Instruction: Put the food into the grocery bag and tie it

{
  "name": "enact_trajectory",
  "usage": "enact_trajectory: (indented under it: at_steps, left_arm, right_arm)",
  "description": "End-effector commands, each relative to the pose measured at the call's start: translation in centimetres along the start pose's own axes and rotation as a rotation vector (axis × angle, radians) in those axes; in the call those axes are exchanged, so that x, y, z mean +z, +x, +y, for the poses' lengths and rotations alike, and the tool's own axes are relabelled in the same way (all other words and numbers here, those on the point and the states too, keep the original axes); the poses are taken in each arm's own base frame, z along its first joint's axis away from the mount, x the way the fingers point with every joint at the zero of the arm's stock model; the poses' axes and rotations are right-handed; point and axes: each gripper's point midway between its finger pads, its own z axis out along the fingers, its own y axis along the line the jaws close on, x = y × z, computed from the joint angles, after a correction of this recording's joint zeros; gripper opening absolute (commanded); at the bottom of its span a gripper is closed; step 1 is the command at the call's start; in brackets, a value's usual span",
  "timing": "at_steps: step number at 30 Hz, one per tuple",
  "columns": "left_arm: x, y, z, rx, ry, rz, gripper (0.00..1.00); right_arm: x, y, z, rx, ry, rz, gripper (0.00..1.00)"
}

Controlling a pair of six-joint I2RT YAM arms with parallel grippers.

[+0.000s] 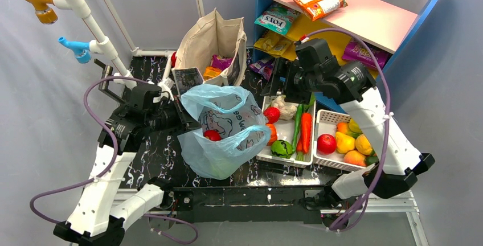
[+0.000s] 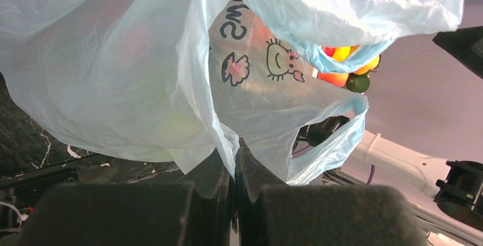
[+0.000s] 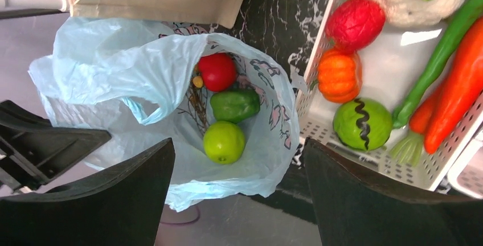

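Observation:
The light-blue grocery bag (image 1: 225, 155) stands open on the black table. Inside it lie a red round fruit (image 3: 217, 70), a green pepper (image 3: 235, 105), a green apple (image 3: 224, 142) and a twiggy bunch (image 3: 196, 106). My left gripper (image 1: 185, 118) is shut on the bag's left rim; the plastic (image 2: 142, 58) is pinched between its fingers (image 2: 234, 160). My right gripper (image 1: 281, 89) hangs open and empty above the bag's right side (image 3: 238, 143), beside the vegetable tray.
A white tray (image 1: 279, 160) right of the bag holds carrots, a green stalk, a pumpkin and round vegetables. A second basket (image 1: 327, 115) holds fruit. A beige tote (image 1: 213, 44) stands behind the bag. A snack shelf (image 1: 364, 15) is at the back right.

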Motion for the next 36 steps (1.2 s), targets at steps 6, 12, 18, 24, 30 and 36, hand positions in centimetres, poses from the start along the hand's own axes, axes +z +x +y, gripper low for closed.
enact_trajectory:
  at_steps: [6,12,18,24,30,36]
  left_arm:
    - [-1.0,-0.9,-0.7,-0.091,-0.051,-0.008,0.0]
    - [-2.2,-0.4,-1.3,-0.113,-0.046,0.017,0.0]
    - [-2.8,2.3,0.0,-0.213,-0.033,0.035,0.0]
    - [-2.6,3.7,0.5,-0.256,-0.022,0.065,0.0]
    - [-2.5,3.0,-0.7,-0.249,0.015,0.076,0.0]
    - [-2.2,2.8,-0.6,-0.251,0.004,0.073,0.0]
  right_arm:
    - [-0.9,1.8,1.2,0.273,-0.086,0.22,0.91]
    - [-0.8,5.1,1.4,0.522,-0.037,0.306,0.92]
    - [0.7,7.9,2.7,0.696,0.027,0.229,0.92]
    - [2.6,8.0,5.2,0.799,0.02,0.137,0.93]
    - [4.4,8.7,7.4,0.821,0.034,0.154,0.93]
    - [5.5,9.4,7.1,0.793,0.073,0.161,0.47]
